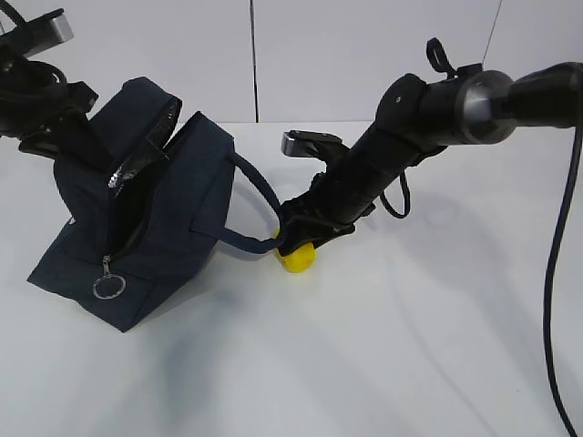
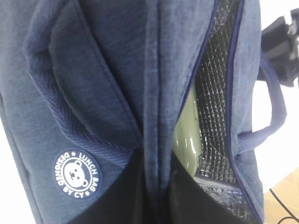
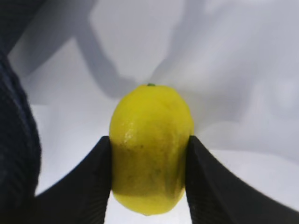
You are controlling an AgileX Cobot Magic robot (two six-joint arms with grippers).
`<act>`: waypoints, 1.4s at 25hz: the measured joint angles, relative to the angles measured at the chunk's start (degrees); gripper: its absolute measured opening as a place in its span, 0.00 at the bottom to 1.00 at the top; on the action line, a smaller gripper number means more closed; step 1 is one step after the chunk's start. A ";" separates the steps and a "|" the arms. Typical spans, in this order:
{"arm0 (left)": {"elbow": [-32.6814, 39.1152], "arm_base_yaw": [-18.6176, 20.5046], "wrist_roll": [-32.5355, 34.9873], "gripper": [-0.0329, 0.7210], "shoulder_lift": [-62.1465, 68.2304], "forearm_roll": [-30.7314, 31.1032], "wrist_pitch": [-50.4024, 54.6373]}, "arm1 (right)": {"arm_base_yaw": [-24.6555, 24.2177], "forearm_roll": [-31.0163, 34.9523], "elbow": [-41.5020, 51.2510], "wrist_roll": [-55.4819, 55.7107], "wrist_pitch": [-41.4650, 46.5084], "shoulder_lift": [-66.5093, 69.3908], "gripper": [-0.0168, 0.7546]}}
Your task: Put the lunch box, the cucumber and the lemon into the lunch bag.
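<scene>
A: Near the middle of the desk [image 1: 410, 346], just off the bag's near handle: the lemon [image 3: 152, 149] sits on the surface with the right gripper [image 3: 149, 179] around it, both pads [image 3: 91, 186] flush against its flanks. I read that as a grasp made, lemon not yet lifted

B: Agreed from the exterior view, where the lemon [image 1: 297, 259] shows below the right gripper [image 1: 293, 242]. Left side?

A: The left gripper [image 2: 156, 196] is clenched on a fold of the lunch bag [image 2: 93, 93] fabric beside the zip opening, holding the mouth apart. The bag [image 1: 137, 228] stands tilted toward the left edge of the desk, opening facing up and right

B: Contents?

A: A pale green lid shows inside against the foil lining, so the lunch box [image 2: 187, 135] looks already stowed. The cucumber: cannot see it in any view; cannot say whether it is inside

B: Step in hand, then: picking up the lemon. Next move?

A: Judgement: lift clear of the handle loop [image 1: 260, 205], which lies touching or almost touching the gripper, carry left and up over the zip mouth, let go only when well inside. Snagging the handle looks the main risk
</scene>
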 joint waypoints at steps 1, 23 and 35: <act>0.00 0.00 0.00 0.07 0.00 0.00 0.03 | -0.31 -0.25 -0.66 0.86 0.84 0.03 0.46; 0.00 -2.87 3.02 0.07 0.00 -5.98 0.11 | -9.32 18.40 -11.08 -4.71 19.39 -6.30 0.46; 0.00 -6.89 3.02 0.07 0.00 -7.73 -1.49 | -4.99 22.32 -9.25 -7.66 19.49 -6.30 0.46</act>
